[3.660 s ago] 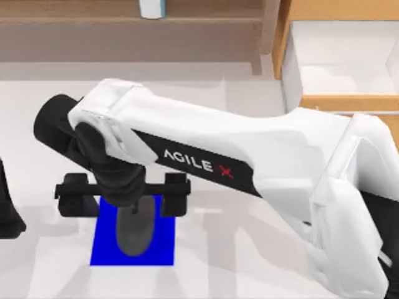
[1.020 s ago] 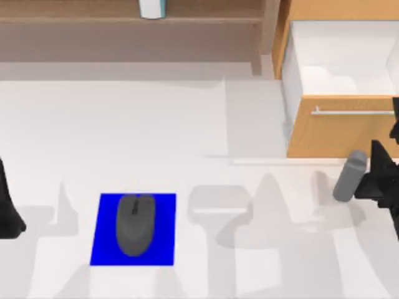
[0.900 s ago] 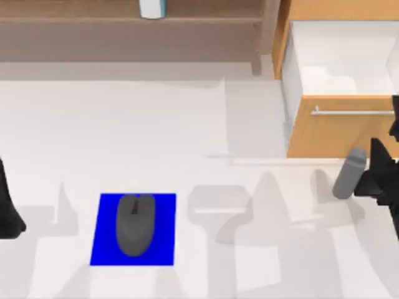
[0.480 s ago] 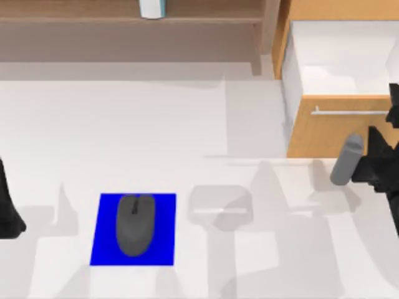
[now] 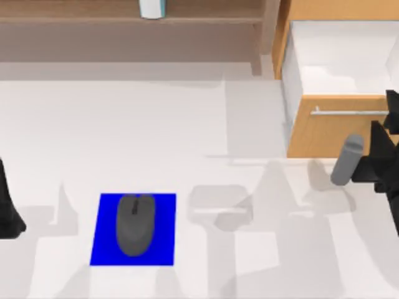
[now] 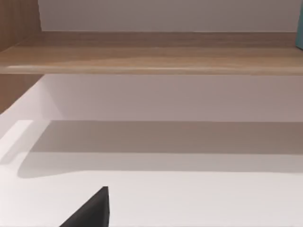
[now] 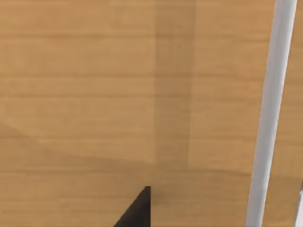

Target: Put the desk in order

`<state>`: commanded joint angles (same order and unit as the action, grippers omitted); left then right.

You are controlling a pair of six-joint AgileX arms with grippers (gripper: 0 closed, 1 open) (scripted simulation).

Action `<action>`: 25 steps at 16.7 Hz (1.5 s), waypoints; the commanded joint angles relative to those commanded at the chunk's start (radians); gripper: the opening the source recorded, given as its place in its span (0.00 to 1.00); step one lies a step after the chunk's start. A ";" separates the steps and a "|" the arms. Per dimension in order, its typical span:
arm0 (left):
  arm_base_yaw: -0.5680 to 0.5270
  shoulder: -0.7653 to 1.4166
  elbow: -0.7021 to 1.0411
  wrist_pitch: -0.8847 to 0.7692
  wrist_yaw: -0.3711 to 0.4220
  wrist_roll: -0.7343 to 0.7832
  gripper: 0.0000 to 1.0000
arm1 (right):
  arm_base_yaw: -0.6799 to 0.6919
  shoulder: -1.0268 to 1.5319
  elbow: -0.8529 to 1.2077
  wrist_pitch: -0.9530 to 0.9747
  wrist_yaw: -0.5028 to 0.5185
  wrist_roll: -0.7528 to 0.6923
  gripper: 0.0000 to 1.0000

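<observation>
Matte black angular right pincer (image 5: 381,163), faceted and unmarked; black tapered left arm (image 5: 9,208) at the table's left edge

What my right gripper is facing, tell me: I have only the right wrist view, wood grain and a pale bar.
Observer: In the top view, the right gripper is at the desk's right edge, in front of the drawer front; the pale bar is its handle.
Operator: Say what is beside the gripper.
Observer: The arm's own wrist camera, grey and tilted, sits behind the gripper's fingers, on its left.
Operator: Report the other arm.
Observer: The left gripper is parked at the desk's left edge, apart from the mouse on the blue mat.
</observation>
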<state>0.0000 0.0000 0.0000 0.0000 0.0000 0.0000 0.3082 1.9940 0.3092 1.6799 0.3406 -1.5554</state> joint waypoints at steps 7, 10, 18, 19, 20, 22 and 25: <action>0.000 0.000 0.000 0.000 0.000 0.000 1.00 | 0.000 0.000 0.000 0.000 0.000 0.000 0.02; 0.000 0.000 0.000 0.000 0.000 0.000 1.00 | 0.000 0.000 0.000 0.000 0.000 0.000 0.00; 0.000 0.000 0.000 0.000 0.000 0.000 1.00 | -0.003 0.006 0.014 -0.011 -0.003 0.003 0.00; 0.000 0.000 0.000 0.000 0.000 0.000 1.00 | -0.009 0.012 0.034 -0.025 -0.008 0.002 0.00; 0.000 0.000 0.000 0.000 0.000 0.000 1.00 | -0.017 0.021 0.061 -0.043 -0.016 0.002 0.00; 0.000 0.000 0.000 0.000 0.000 0.000 1.00 | -0.033 0.041 0.125 -0.086 -0.033 0.001 0.00; 0.000 0.000 0.000 0.000 0.000 0.000 1.00 | -0.059 0.069 0.215 -0.149 -0.059 0.001 0.00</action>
<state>0.0000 0.0000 0.0000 0.0000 0.0000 0.0000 0.2496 2.0627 0.5237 1.5310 0.2819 -1.5540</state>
